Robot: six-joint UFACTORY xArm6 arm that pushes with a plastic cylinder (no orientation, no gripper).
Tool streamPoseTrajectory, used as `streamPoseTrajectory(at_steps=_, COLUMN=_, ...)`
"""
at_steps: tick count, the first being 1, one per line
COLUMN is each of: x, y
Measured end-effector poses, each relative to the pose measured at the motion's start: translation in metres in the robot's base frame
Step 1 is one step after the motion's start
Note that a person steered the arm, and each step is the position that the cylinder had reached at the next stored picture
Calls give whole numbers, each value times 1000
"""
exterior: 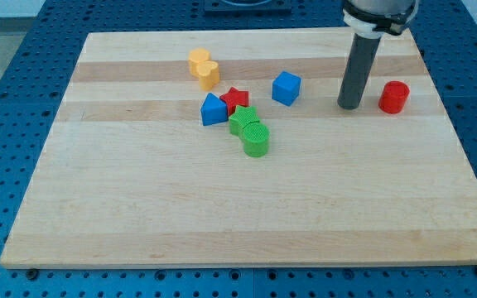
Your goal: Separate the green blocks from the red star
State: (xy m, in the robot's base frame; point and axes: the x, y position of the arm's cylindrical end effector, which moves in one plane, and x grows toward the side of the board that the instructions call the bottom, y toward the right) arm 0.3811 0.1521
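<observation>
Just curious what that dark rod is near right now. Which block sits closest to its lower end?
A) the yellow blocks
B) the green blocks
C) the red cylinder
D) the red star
C: my tip stands just to the view's left of the red cylinder, apart from it; the red star and green blocks lie much farther left.

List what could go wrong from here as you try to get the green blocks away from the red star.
1. The green blocks sit tight against the red star, with a blue block touching the star too; a push could drag all of them together.
2. My tip stands far off at the view's right, between the blue cube and the red cylinder; a straight path left may knock the cube into the cluster.
</observation>
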Motion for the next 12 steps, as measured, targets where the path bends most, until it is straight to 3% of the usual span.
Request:
streamPoseTrajectory(at_steps=4, x=4, y=27)
streamPoseTrajectory(at_steps=5, x=18, y=-39)
streamPoseTrajectory(at_steps=6, x=20, y=-51)
streamPoseTrajectory(at_steps=7, x=70, y=-98)
streamPoseTrajectory(at_steps=8, x=80, y=-108)
streamPoseTrajectory(at_steps=9, x=69, y=-132)
streamPoseTrajectory(at_steps=10, x=17, y=-165)
streamPoseTrajectory(at_steps=11, x=15, y=-165)
streamPoseTrajectory(at_steps=12, x=-14, y=-163)
